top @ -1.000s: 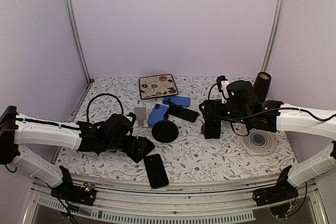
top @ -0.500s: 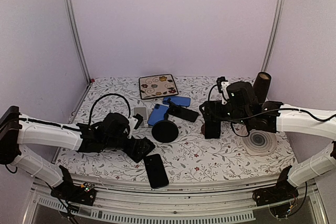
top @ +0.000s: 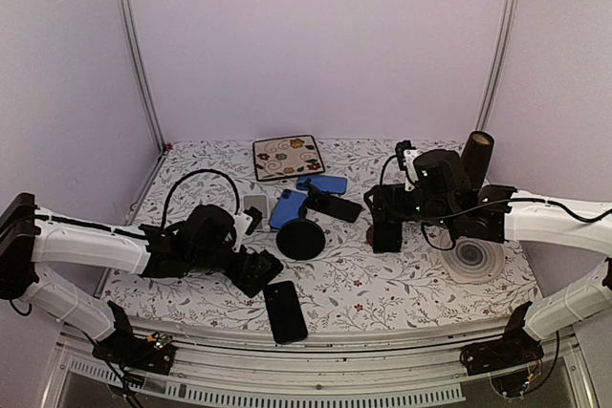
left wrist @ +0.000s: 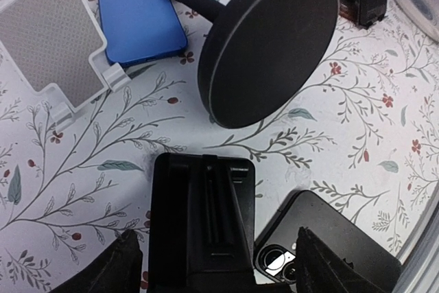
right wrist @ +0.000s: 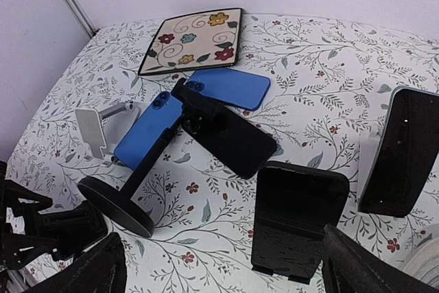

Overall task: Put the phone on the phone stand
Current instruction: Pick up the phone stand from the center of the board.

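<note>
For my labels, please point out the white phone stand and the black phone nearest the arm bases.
white phone stand (left wrist: 53, 36), left wrist view, back plate.
black phone (top: 284, 311), top external view, its middle.

A robot lab test cell is indicated: a floral-clothed table (top: 382, 298) is enclosed by plain lilac panels (top: 316, 45), with aluminium posts (top: 134, 54) set at its far corners.

The floral table (top: 411, 289) bears a black phone (top: 285, 311), white stand (top: 255, 207), patterned tile (top: 288, 157).
</note>
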Motion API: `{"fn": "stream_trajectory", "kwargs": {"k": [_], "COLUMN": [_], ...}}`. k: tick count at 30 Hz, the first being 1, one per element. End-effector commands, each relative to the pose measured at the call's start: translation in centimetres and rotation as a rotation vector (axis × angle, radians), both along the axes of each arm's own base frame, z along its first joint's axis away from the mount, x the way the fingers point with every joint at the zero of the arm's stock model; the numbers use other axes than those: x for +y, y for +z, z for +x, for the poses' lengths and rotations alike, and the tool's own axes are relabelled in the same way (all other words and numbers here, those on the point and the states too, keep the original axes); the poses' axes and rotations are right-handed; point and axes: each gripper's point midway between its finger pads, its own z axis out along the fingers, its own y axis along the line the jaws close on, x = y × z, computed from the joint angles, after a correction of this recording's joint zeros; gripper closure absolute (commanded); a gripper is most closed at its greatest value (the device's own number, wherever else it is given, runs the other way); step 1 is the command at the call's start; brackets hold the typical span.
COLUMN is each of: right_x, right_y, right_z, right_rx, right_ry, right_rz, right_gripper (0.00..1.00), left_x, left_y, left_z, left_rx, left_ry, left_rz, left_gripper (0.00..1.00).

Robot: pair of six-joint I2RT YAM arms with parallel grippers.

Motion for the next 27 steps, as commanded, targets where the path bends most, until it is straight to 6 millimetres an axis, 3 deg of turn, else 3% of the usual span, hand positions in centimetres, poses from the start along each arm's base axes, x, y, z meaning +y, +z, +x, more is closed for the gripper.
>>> {"fn": "stream_trajectory", "kwargs": {"k": [1,12,27], "right_x": [-0.6,-0.8,-0.3], "right_y": [0.6,0.7,0.4], "right_z": [-0.1,-0.3,0.0], "right_rx": [-0.021,-0.022,-0.017], "right_ry": [-0.006,-0.009,0.000], "right_rz": [0.011,0.016,0.017], "right_gripper": [0.01,0.01,0.01], "left_x": [-0.2,0.6,4.5], "left_y": [0.6,1.7,2.1], "left_z": [0.2,0.1,0.5], "left_rx": [-0.012,-0.019,-0.034], "left_ry": [-0.002,0.071,0.359], "left_rz": [-0.028,-0.053,0.007], "left_gripper": [0.40,0.48,0.48]}}
